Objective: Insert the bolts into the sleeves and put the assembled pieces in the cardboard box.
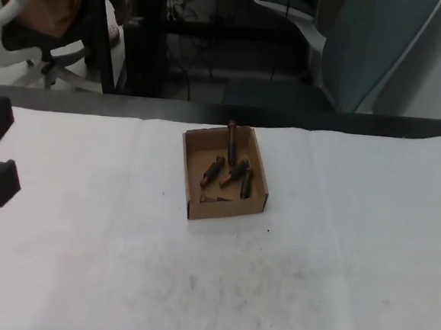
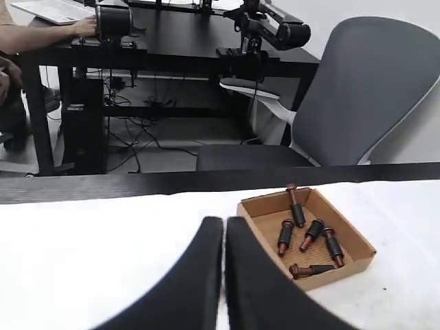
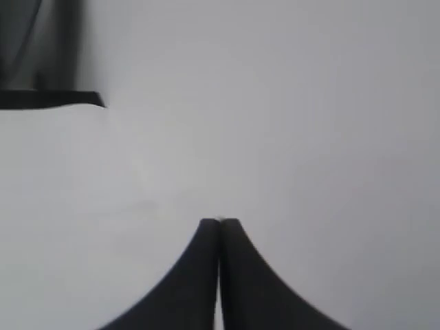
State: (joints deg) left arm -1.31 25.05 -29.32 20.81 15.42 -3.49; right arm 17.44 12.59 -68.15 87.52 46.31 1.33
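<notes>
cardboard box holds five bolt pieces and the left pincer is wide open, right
Not quite. The left pincer is shut, not wide open, as the left wrist view shows. The cardboard box does hold five bolt pieces.

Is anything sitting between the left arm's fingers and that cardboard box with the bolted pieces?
Nothing visible does. Between the left gripper and the cardboard box lies only bare white bench cover; its fingers are shut and empty.
</notes>
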